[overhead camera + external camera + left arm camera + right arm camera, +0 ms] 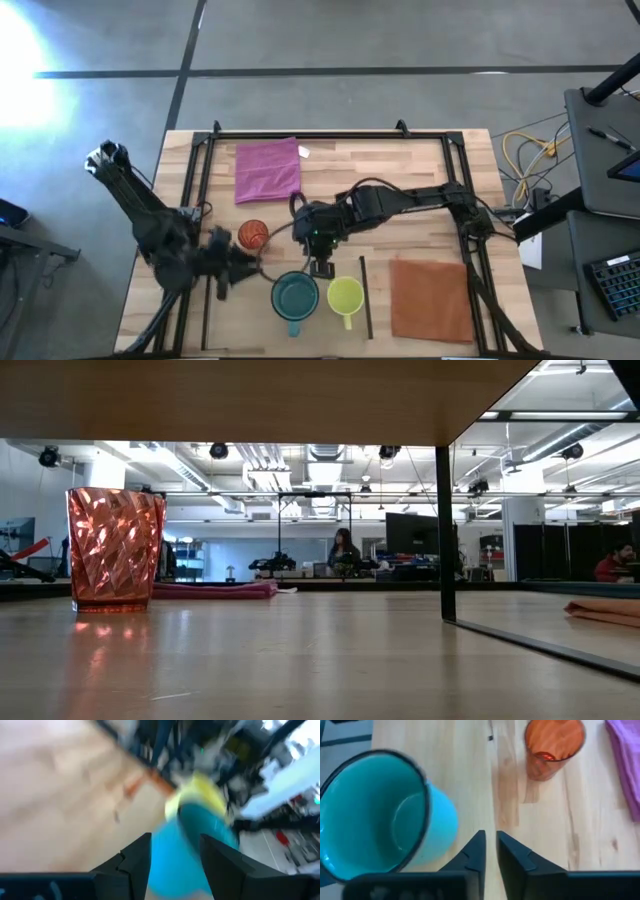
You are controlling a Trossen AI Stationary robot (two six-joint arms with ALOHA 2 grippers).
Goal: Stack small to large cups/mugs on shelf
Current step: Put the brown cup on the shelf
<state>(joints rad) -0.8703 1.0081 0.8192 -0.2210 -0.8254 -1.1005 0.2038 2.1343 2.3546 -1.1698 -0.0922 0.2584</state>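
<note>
A teal mug (295,297) and a yellow mug (345,295) stand upright side by side on the shelf patch (322,325), left of a thin black strip (363,295). A red-orange cup (254,235) stands upright farther back; it also shows in the low view (113,550). My left gripper (240,272) is open, high and just left of the teal mug (190,845), which shows ahead between its fingers; the high view shows a small gap between them. My right gripper (491,852) is shut and empty, above the table just behind the teal mug (370,815).
A magenta cloth (268,170) lies at the back. A rust-brown mat (430,298) lies at the front right. A black frame (300,135) runs along the table's edges. Bare wood lies between the mugs and the near edge.
</note>
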